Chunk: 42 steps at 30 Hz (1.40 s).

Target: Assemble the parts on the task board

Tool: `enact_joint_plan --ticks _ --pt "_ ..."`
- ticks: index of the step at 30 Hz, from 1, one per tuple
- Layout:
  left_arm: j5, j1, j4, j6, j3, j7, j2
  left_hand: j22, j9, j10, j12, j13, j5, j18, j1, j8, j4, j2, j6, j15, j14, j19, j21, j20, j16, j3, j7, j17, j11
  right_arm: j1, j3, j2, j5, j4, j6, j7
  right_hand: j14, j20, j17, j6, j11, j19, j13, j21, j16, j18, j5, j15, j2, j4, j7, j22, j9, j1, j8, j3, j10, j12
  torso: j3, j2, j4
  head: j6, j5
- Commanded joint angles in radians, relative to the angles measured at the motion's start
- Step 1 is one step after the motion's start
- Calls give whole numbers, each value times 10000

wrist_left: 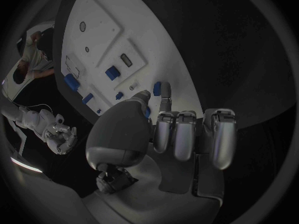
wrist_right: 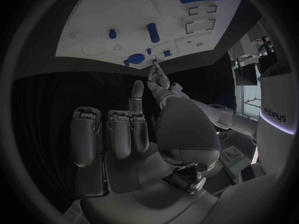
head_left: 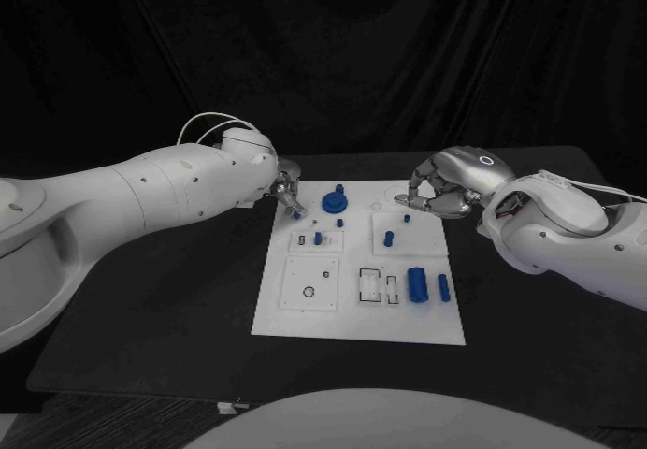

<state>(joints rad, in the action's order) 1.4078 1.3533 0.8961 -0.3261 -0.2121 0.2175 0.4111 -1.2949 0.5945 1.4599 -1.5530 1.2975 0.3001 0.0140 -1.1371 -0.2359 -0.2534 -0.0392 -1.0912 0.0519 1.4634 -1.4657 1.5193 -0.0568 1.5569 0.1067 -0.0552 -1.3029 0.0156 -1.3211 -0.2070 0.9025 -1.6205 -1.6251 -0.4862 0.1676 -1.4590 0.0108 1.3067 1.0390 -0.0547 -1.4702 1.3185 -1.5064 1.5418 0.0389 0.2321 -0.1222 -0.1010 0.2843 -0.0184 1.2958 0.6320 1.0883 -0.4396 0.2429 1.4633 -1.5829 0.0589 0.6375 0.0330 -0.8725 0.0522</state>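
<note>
A: Status from my end. Left hand point(head_left: 284, 190) sits at the board point(head_left: 304, 318)'s far left corner, fingertips down by a small blue peg point(head_left: 296, 214) near the edge. Looks like the pick of that peg is the step in hand.

B: Holding it or not?

A: Can't tell. Head view has the fingertips bunched over it. Left wrist view shows one finger point(wrist_left: 165, 103) stretched toward a blue part point(wrist_left: 157, 88) at the board edge, the rest curled in; the contact itself is hidden.

B: Right hand?

A: Right hand point(head_left: 445, 192) hovers at the far right corner, fingers curled in, nothing in it as far as I see. Right wrist view shows the curled fingers point(wrist_right: 118, 134) over dark counter point(wrist_right: 56, 94), short of the board.

B: Parts?

A: All on the board. Round knob point(head_left: 336, 200) and small pegs at the far end, one peg point(head_left: 388, 238) mid-right, a fat cylinder point(head_left: 417, 283) and a slim one point(head_left: 444, 288) near the slots point(head_left: 379, 285).

B: Next move?

A: My guess: close on the peg, lift straight, carry to a matching hole. Needs a fine pinch; the peg is small and close to the edge, easy to knock off.

B: Anything the wrist views add?

A: Right wrist sees the left fingertips point(wrist_right: 156, 69) from across the board, touching down beside the knob. Head view gives the whole layout, not the contact.
</note>
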Motion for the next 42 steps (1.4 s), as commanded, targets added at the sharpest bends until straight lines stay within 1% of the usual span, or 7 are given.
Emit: enact_joint_plan --ticks 1,10,14,22,34,38,42 --pt "29 -29 -13 -208 9 -42 -20 -2515 184 1109 -178 2733 160 44 -190 159 184 -90 169 92 1073 -563 -122 45 139 181 47 -2679 21 23 7 -15 -18 17 39 134 -948 -44 1762 -137 74 -619 2523 25 -95 -205 92 12 138 65 9 2507 173 99 -14 189 1075 121 1 0 3 -2 6" --pt "29 -65 -15 -254 9 -53 -18 -2509 215 1109 -178 2733 243 49 -272 213 267 -76 183 91 1073 -550 -139 44 139 243 48 -2679 20 24 7 -26 -18 44 59 136 -945 -47 1746 -125 76 -612 2523 36 -102 -202 92 14 148 67 9 2502 181 95 -12 192 1075 121 -3 -1 1 -2 8" --pt "29 -78 -44 -208 9 -103 -25 -2509 272 1109 -178 2733 248 49 -433 279 414 -19 163 98 1073 -549 -140 50 139 440 69 -2679 35 25 7 -30 -18 51 68 136 -945 -47 1746 -125 76 -612 2523 36 -102 -202 92 14 148 67 9 2502 181 95 -12 192 1075 121 -1 0 2 -2 7" --pt "29 -95 -61 -210 9 -219 -20 -2508 400 1109 -178 2733 649 50 -619 378 688 -54 112 122 1073 -546 -146 70 139 825 99 -2679 63 29 7 -45 -18 76 89 142 -941 -48 1727 -120 77 -603 2523 53 -111 -198 89 16 155 67 9 2496 186 93 -10 194 1075 121 -1 -5 5 -2 10" --pt "29 -127 -85 -215 9 -548 -40 -2509 738 1109 -178 2733 1520 51 -921 467 1347 -145 17 161 1073 -546 -148 125 139 1739 135 -2679 110 43 7 -59 -18 99 154 172 -937 -50 1706 -113 77 -590 2523 75 -120 -192 81 17 164 66 9 2488 190 93 -9 198 1075 121 2 -5 2 -2 11" --pt "29 -143 -93 -150 9 -705 -42 -2512 911 1109 -178 2733 1544 47 -1079 446 1645 -97 -16 183 1073 -553 -140 133 139 2176 153 -2679 129 68 7 -63 -18 111 184 183 -934 -51 1693 -102 76 -583 2523 87 -126 -188 63 18 180 64 9 2484 196 96 -10 205 1075 121 2 -8 2 -2 8" --pt "29 -153 -101 -125 9 -794 -34 -2508 1035 1109 -178 2733 1607 50 -1123 404 1788 -44 -61 183 1073 -546 -151 136 139 2445 149 -2679 126 93 7 -62 -18 122 222 196 -930 -53 1673 -96 77 -575 2523 101 -135 -184 53 19 192 61 11 2479 201 101 -9 212 1075 121 -1 -4 -3 -2 15"
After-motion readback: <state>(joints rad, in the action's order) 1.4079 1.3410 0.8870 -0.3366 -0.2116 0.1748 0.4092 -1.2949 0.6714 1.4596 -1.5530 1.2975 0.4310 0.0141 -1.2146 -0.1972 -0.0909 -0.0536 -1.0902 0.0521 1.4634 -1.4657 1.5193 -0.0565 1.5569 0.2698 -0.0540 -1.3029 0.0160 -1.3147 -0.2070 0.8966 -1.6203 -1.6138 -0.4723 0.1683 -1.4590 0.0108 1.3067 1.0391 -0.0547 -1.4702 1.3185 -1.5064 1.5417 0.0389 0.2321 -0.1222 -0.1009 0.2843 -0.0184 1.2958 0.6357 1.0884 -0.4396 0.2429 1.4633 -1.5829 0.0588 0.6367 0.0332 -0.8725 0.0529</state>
